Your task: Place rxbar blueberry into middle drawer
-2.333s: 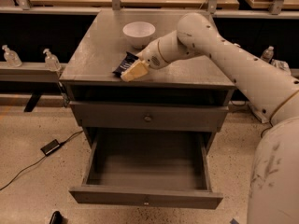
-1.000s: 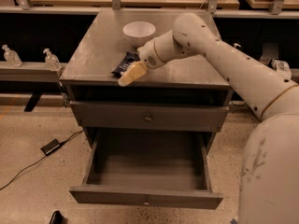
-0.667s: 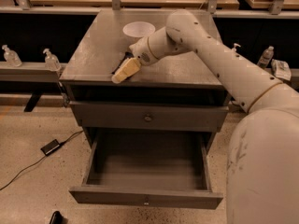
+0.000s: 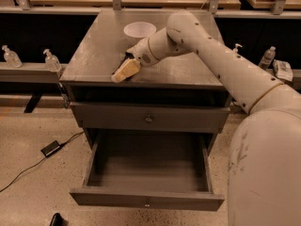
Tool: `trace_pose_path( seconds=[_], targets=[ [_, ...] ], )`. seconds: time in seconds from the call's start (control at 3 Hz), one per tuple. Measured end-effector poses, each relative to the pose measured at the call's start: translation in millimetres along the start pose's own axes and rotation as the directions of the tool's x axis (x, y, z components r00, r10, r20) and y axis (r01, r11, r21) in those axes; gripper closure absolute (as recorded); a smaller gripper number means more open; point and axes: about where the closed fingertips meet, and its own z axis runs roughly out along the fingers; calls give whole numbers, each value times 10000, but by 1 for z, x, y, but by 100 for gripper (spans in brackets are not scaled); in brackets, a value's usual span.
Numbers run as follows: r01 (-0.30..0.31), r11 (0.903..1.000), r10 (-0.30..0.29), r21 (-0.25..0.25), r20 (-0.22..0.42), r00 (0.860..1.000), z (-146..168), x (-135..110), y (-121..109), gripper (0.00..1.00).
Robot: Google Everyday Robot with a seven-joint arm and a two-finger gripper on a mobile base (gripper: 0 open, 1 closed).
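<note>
At the far left, two bottles (image 4: 10,55) are standing on a low shelf (image 4: 28,70), well apart from the work. On the cabinet top (image 4: 89,55) the gripper (image 4: 123,72) is reaching low near the front edge, angled down and left. How far open it is I cannot tell. A dark sliver just behind it is probably the bar (image 4: 128,57), lying on the top and mostly hidden, so whether it is gripped is unclear too. The bowl (image 4: 139,29) is sitting further back. Below, the drawer (image 4: 146,197) is standing pulled out with nothing in it. I am judging the pick-up to be in hand. Next the bar is going to need a sure hold, a lift clear of the front edge and a lowering into the drawer. No writing is showing legibly anywhere.
</note>
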Motion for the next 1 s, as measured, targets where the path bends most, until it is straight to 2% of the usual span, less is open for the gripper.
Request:
trace_pose_path(
  seconds=[0.67,1.0],
  targets=[
    [0,9999,-1,-103,-13,10000,6,0,3,63],
    [1,9999,-1,-114,-14,10000,7,0,3,93]
  ],
)
